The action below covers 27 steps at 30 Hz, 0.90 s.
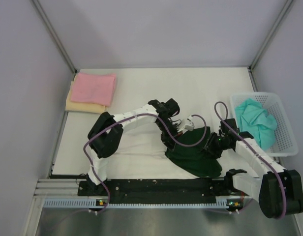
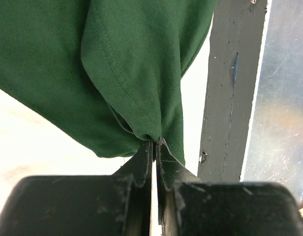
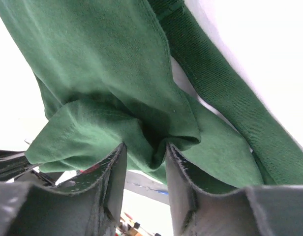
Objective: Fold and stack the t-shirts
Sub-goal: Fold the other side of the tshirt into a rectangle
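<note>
A t-shirt with a dark green part [image 1: 193, 158] lies bunched near the front middle of the table, with pale cloth [image 1: 136, 158] spreading to its left. My left gripper [image 1: 169, 142] is shut on a green fold [image 2: 136, 73], pinched at the fingertips [image 2: 155, 142]. My right gripper [image 1: 209, 147] is closing on a loose fold of the same green cloth [image 3: 117, 83] between its jaws [image 3: 145, 147], which stand a little apart around it. A folded pink tee [image 1: 95, 87] lies on a pale yellow one [image 1: 78, 104] at the back left. A teal tee [image 1: 257, 123] lies crumpled in the basket.
A white mesh basket [image 1: 285, 141] stands at the right edge. A black and metal rail [image 1: 156, 187] runs along the table's front edge, also in the left wrist view [image 2: 230, 98]. Grey walls close the table on three sides.
</note>
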Motion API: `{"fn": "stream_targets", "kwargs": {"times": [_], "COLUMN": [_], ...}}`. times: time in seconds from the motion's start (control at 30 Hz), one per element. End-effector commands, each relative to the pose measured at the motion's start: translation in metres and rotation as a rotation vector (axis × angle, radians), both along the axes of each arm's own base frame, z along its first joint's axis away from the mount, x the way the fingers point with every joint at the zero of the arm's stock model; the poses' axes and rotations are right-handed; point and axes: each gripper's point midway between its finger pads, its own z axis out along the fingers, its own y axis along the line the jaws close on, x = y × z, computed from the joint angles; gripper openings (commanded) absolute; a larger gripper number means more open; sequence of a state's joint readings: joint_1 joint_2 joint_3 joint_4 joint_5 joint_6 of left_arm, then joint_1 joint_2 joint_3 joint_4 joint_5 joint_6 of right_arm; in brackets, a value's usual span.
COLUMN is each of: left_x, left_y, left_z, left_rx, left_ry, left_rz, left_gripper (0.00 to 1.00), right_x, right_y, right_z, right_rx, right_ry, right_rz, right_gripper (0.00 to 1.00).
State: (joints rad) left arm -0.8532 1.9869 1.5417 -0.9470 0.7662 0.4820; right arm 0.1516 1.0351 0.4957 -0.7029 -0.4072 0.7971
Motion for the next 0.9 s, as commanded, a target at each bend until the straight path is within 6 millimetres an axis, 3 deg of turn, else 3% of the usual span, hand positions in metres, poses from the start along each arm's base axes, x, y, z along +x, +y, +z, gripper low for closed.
{"fn": "stream_targets", "kwargs": {"times": [0.0, 0.1, 0.13, 0.27, 0.47, 0.87], "left_x": [0.0, 0.0, 0.001, 0.007, 0.01, 0.001], "left_y": [-0.003, -0.001, -0.001, 0.003, 0.009, 0.027], "left_z": [0.02, 0.024, 0.026, 0.042, 0.056, 0.061], "left_rx": [-0.053, -0.051, -0.051, -0.063, -0.074, -0.049], "left_ry": [-0.025, -0.037, -0.042, -0.073, -0.112, -0.114], "left_rz": [-0.017, -0.022, -0.026, -0.023, -0.024, -0.048], "left_gripper": [0.0, 0.0, 0.0, 0.0, 0.0, 0.0], "right_x": [0.018, 0.017, 0.017, 0.007, -0.027, -0.085], "right_y": [0.006, 0.006, 0.007, 0.008, 0.018, 0.034], "right_z": [0.008, 0.007, 0.009, 0.027, 0.059, 0.072], "right_rx": [0.009, 0.01, 0.015, 0.017, 0.004, 0.112], "right_ry": [-0.075, -0.075, -0.082, -0.082, -0.023, 0.102], "right_rz": [0.056, 0.083, 0.089, 0.126, 0.321, 0.48], "right_gripper": [0.26, 0.01, 0.0, 0.0, 0.0, 0.0]}}
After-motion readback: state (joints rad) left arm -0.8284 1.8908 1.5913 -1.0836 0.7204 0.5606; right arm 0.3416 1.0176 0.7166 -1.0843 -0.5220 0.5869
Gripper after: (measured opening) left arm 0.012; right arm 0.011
